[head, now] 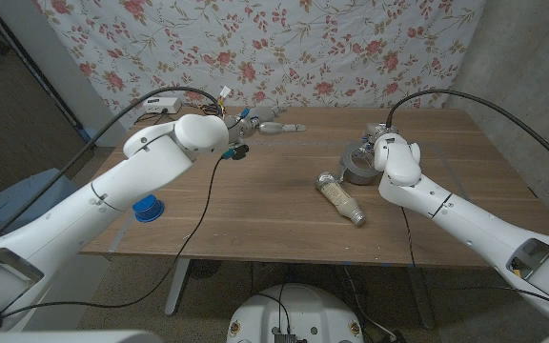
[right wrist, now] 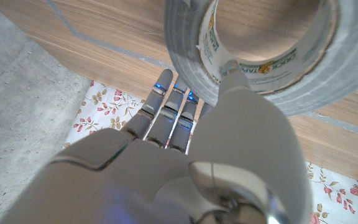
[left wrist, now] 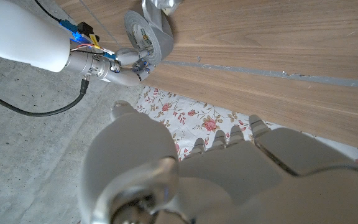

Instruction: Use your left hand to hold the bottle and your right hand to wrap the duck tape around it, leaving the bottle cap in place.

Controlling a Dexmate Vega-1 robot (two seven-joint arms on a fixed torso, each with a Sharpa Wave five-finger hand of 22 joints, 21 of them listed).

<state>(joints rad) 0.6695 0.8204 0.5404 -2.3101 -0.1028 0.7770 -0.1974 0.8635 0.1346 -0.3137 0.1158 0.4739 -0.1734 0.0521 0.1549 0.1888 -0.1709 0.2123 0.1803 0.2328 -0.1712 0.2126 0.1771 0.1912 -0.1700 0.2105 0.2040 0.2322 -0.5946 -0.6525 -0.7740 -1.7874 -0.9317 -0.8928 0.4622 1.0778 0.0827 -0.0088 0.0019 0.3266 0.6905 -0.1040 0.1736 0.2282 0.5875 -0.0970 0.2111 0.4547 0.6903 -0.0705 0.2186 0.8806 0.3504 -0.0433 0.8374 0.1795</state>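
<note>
Tape [right wrist: 263, 59], a grey roll, sits on the worktop [head: 255, 210] right against the right hand [right wrist: 185, 162]: one finger reaches into its core while the other fingers [right wrist: 166, 115] curl outside the roll, so the hand pinches its wall. Just beside it the bottle [head: 341, 197] lies on its side, untouched. Well apart, the left hand [head: 239, 125] hovers near the far edge; its fingers are open.
</note>
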